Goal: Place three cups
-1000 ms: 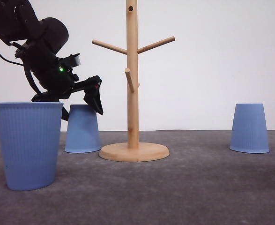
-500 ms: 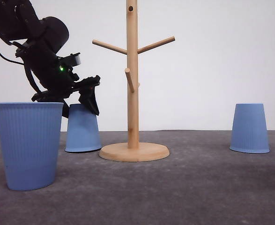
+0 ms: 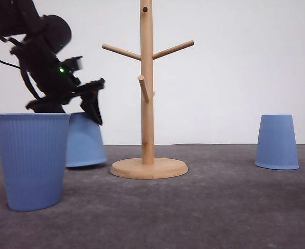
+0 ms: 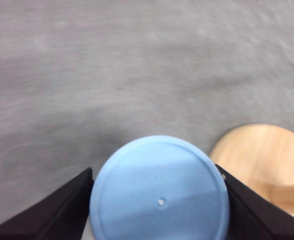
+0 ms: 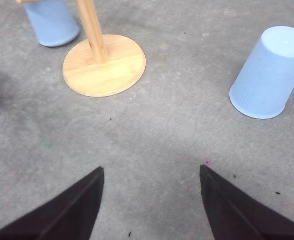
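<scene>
Left gripper (image 3: pixel 87 104) clamped on an inverted cup (image 3: pixel 84 140), left of frame.
Front view: cup tilted, base up between the fingers, beside the peg stand (image 3: pixel 147 93). Left wrist view: fingers flank the cup's base (image 4: pixel 160 196). Right wrist view: right gripper (image 5: pixel 151 200) spread wide, empty; another inverted cup (image 5: pixel 270 72) upper right.

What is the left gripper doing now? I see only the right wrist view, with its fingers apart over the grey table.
Observer: The left gripper has one finger against each side of the held cup, which is upside down, base up.
Operator: Does this cup stand flat?
Observer: In the front view it looks slightly tilted, just left of the peg stand.
Operator: What is the blue edge at the side of my picture?
Observer: Probably the near cup. It stands mouth up in front of the held cup and hides part of it.
</scene>
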Robot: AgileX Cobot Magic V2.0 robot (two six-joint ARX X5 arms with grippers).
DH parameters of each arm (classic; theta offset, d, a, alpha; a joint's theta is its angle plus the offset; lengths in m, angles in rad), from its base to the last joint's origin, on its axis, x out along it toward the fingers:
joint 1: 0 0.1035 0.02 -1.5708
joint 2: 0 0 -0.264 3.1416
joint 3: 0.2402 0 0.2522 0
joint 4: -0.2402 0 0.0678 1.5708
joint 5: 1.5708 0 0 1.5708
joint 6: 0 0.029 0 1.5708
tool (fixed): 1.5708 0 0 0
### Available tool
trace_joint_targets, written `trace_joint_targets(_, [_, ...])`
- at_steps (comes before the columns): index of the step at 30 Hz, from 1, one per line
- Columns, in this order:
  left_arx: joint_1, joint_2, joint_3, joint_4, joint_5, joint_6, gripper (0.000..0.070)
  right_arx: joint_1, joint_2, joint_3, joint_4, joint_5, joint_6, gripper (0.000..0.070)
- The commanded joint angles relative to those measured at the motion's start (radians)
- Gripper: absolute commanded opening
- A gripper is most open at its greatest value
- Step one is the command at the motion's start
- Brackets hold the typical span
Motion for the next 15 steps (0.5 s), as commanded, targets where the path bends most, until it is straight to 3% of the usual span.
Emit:
trace_joint_targets(1, [0.014, -0.029, 0.024, -0.002, 0.018, -0.024, 0.0348, 0.003, 0.003, 0.019, 0.010, 0.004, 0.008, 0.0385])
trace_joint_targets(6, [0.070, -0.105, 0.024, -0.051, 0.076, -0.073, 0.0348, 0.003, 0.003, 0.019, 0.010, 0.004, 0.008, 0.0385])
trace_joint_targets(15, [0.204, -0.260, 0.024, -0.079, 0.270, -0.239, 0.0348, 0.003, 0.003, 0.019, 0.010, 0.004, 0.008, 0.0384])
